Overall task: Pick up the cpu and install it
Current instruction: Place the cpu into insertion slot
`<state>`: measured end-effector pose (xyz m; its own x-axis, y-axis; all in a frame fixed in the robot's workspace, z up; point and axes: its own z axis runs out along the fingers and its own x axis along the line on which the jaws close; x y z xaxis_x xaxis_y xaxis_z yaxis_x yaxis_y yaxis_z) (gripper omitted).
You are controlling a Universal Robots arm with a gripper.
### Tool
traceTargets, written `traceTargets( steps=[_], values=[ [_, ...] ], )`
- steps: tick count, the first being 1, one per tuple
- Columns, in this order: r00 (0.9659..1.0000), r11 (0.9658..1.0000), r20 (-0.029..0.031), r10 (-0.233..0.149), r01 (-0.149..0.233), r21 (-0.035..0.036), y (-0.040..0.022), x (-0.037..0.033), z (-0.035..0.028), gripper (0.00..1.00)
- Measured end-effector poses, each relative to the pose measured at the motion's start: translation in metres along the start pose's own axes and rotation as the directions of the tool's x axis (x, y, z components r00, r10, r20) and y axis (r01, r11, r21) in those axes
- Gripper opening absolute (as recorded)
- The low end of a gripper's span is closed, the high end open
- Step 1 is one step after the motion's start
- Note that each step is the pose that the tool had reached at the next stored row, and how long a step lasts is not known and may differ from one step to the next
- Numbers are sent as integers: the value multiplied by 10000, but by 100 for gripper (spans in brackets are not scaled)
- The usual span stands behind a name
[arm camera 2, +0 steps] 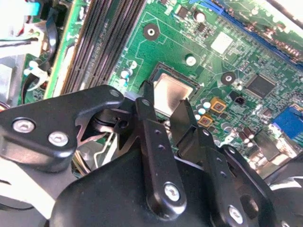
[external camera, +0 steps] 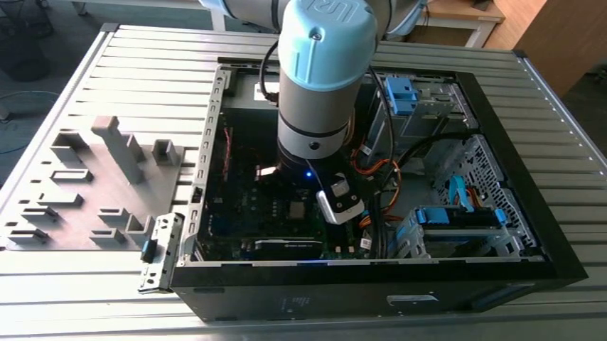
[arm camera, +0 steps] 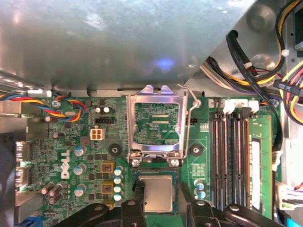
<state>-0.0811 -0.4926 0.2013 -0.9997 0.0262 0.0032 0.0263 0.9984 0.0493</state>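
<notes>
Black claw (arm camera 2: 165,94) hangs low over the green motherboard (arm camera: 71,142), down inside the open computer case (external camera: 531,270), and its two fingers (arm camera 2: 154,137) are spread a little wider than the chip below them, gripping nothing. Between the tips lies the cpu (arm camera: 157,194), flat in its socket with the dull silver top facing up. In the first wrist view a thin strip of socket frame shows only on the right between chip and finger. The socket's metal lid (arm camera: 156,125) is swung open just beside it, with its wire lever (arm camera: 191,123) raised along one edge. Dark memory slots (arm camera: 232,151) run near the socket. In the exterior view the arm (external camera: 323,71) reaches straight down into the case, which lies on a slatted metal table (external camera: 142,71), with a grey tray (external camera: 85,177) of blocks on the exterior view's left
</notes>
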Motion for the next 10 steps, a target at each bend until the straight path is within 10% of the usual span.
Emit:
traceTargets(
  steps=[10],
  values=[
    [10000,10000,2,-2,2,-9,0,17,2,39]
  ],
)
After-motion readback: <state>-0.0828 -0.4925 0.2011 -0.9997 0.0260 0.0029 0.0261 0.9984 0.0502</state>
